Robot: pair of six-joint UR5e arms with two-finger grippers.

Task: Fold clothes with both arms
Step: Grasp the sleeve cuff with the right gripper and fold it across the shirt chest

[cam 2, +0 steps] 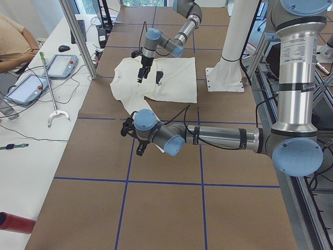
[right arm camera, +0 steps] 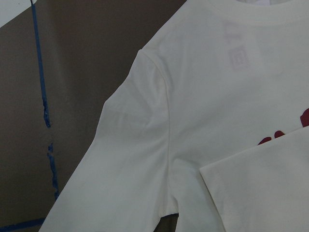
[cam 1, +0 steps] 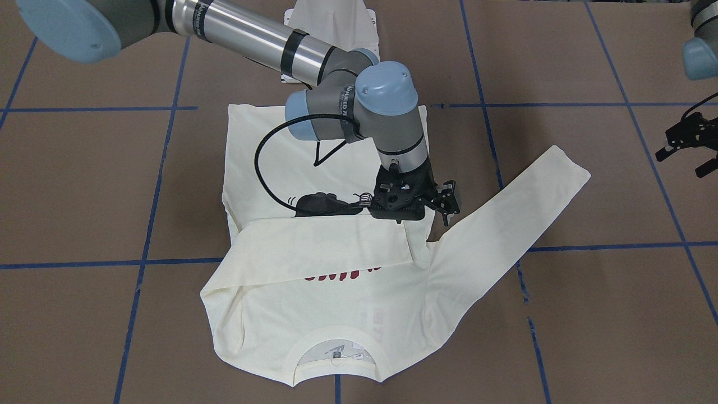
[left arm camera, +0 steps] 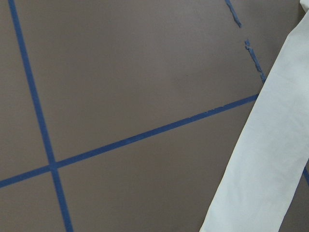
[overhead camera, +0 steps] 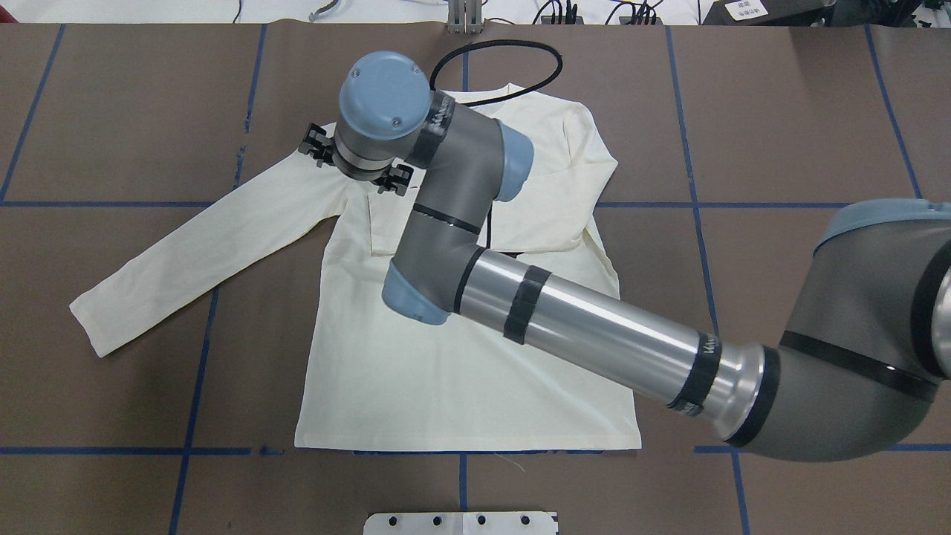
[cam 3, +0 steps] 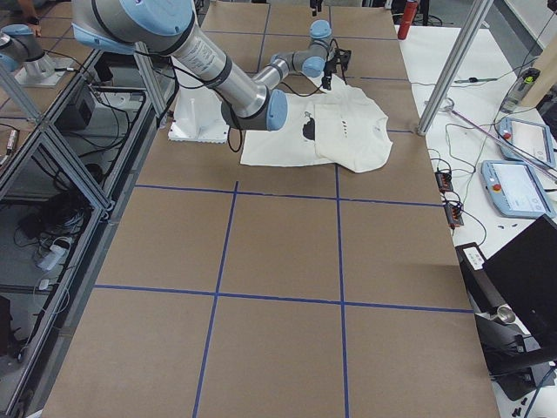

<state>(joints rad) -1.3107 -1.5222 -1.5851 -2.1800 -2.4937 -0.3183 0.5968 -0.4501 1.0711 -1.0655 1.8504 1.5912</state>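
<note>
— Closest to the lens, what is that?
— My right arm [overhead camera: 594, 327], stretched across the cream long-sleeved T-shirt [overhead camera: 461, 371]. The shirt lies flat, print up, on the brown table [cam 1: 84, 185], with its collar [cam 1: 336, 371] away from my base.
— And the sleeves?
— One sleeve [cam 1: 320, 247] is folded across the chest and covers part of the red lettering [cam 1: 342, 275]. The other sleeve [cam 1: 516, 202] points out toward my left side.
— Your fingers?
— My right gripper [cam 1: 447, 205] hangs over the armpit of that outstretched sleeve. It stands wide open, and does not touch the cloth. My left gripper [cam 1: 681, 164] is spread apart and empty, over bare table near the cuff [cam 1: 572, 171].
</note>
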